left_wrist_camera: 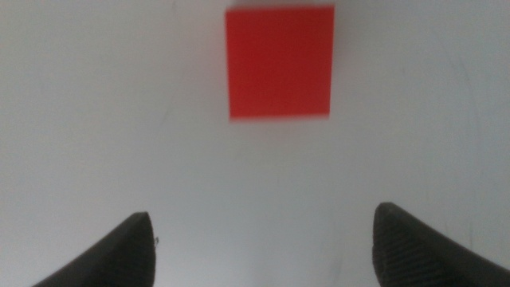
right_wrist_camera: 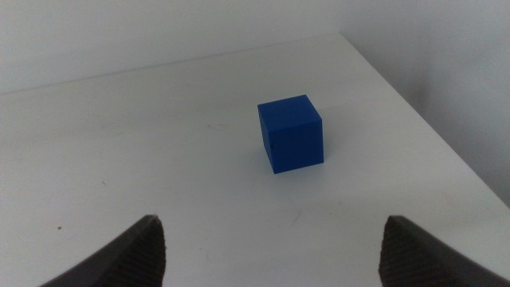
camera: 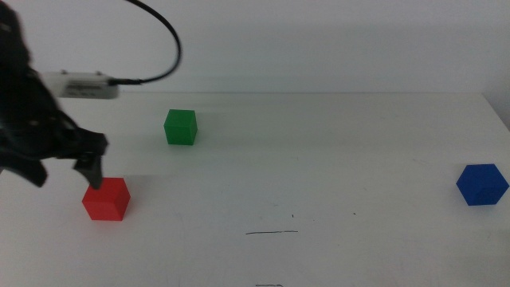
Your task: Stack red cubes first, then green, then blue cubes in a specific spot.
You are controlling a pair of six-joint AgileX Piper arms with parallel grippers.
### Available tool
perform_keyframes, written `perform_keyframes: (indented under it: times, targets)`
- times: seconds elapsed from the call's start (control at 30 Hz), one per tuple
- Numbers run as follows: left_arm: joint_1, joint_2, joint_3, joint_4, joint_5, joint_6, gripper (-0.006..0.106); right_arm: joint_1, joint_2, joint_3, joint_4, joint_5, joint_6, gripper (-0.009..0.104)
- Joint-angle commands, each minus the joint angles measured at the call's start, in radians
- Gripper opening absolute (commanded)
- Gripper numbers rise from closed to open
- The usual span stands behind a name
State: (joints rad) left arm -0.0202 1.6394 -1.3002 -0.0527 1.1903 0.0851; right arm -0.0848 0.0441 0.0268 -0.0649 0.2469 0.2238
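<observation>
Black pen stroke (camera: 272, 233) marks stacking spot at near edge of white worktop (camera: 343, 159), nothing on it yet. Left hand (camera: 68, 163) hovers just over red cube (camera: 106, 198), jaws wide, likely lining up first pick. Green cube (camera: 181, 127) waits behind. Right hand (right_wrist_camera: 271, 251), jaws wide, faces blue cube (right_wrist_camera: 291, 133) near worktop's right edge.
</observation>
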Motion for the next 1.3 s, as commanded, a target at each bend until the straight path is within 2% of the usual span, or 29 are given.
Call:
perform_keyframes:
  times: [0.0, 0.7, 0.93, 1.07, 1.27]
  targets:
    - [-0.034, -0.011, -0.033, 0.03, -0.056, -0.048, 0.093, -0.005, 0.008, -0.01, -0.005, -0.071, -0.01, 0.082]
    - [-0.04, 0.187, -0.033, -0.006, -0.273, -0.047, 0.093, -0.005, 0.008, -0.01, -0.005, -0.071, -0.01, 0.082]
    - [-0.04, 0.239, -0.033, -0.068, -0.295, -0.005, 0.091, -0.005, 0.008, -0.01, -0.005, -0.071, -0.01, 0.082]
    - [-0.04, 0.249, -0.033, -0.082, -0.295, -0.003, 0.078, -0.005, 0.008, -0.01, -0.005, -0.071, -0.01, 0.082]
    - [-0.04, 0.249, -0.033, -0.079, -0.282, -0.035, 0.036, -0.005, 0.008, -0.01, -0.005, -0.071, -0.01, 0.082]
